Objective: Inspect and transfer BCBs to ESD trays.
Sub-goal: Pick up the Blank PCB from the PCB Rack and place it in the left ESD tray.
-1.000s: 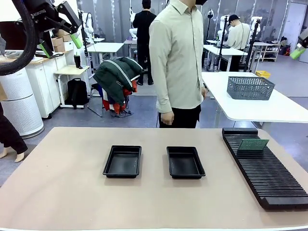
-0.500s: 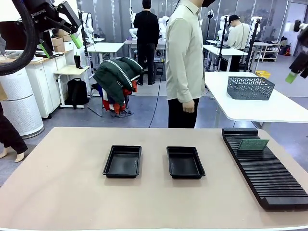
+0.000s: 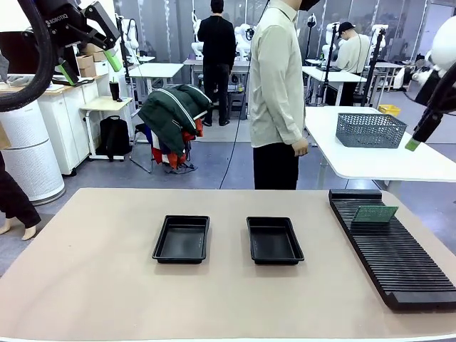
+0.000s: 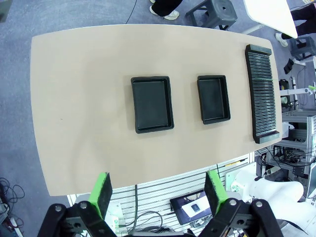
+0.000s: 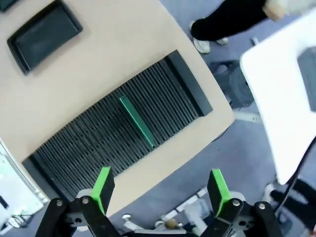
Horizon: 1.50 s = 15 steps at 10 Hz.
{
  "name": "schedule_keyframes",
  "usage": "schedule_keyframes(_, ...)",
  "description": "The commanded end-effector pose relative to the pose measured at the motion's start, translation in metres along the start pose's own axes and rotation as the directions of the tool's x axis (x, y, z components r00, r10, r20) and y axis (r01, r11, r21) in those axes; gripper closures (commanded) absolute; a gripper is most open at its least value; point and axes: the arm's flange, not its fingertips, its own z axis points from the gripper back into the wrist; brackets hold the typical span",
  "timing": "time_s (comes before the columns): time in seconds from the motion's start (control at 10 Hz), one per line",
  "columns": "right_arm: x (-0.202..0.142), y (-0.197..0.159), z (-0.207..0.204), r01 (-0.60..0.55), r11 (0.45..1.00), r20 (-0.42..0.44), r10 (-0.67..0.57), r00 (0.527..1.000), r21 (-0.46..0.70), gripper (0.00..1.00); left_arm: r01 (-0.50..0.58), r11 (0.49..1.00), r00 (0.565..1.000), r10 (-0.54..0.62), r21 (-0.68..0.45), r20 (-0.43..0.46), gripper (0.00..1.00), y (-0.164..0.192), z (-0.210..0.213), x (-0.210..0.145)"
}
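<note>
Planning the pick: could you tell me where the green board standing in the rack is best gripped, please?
Probably its top edge, from straight above. The board stands on edge in a slot of the rack, lower edge hidden, both faces free, so jaws straddling its thickness can pinch the faces and lift.

We work in an open lab hall: white worktables (image 3: pixel 356 162) far right, cabinets (image 3: pixel 68 121) far left, people (image 3: pixel 354 51) busy farther back.
</note>
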Motion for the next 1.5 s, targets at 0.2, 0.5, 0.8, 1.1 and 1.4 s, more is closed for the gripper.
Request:
schedule_keyframes(0.2, -0.001, -0.014, -0.056, -0.221, 0.975, 0.004, 0.221, 0.975, 0.04, 0.0, -0.002, 1.0, 1.0, 0.002, 0.0, -0.002, 0.0, 0.001, -0.001, 0.0)
schedule_keyframes(0.5, -0.004, -0.016, -0.097, -0.385, 0.919, -0.033, 0.389, 0.921, 0.086, 0.0, -0.002, 1.0, 1.0, 0.002, 0.0, -0.002, 0.0, 0.001, -0.001, 0.0)
schedule_keyframes(0.8, -0.007, -0.016, -0.128, -0.443, 0.886, -0.034, 0.451, 0.892, 0.137, 0.0, -0.002, 1.0, 1.0, 0.002, 0.0, -0.002, 0.0, 0.001, -0.001, 0.0)
schedule_keyframes(1.1, -0.005, -0.012, -0.159, -0.473, 0.863, -0.021, 0.483, 0.875, 0.176, 0.0, -0.002, 1.0, 1.0, 0.002, 0.0, -0.002, 0.0, 0.001, -0.001, 0.0)
schedule_keyframes(1.4, -0.003, -0.011, -0.185, -0.488, 0.848, -0.017, 0.502, 0.865, 0.207, 0.0, -0.002, 1.0, 1.0, 0.002, 0.0, -0.002, 0.0, 0.001, -0.001, 0.0)
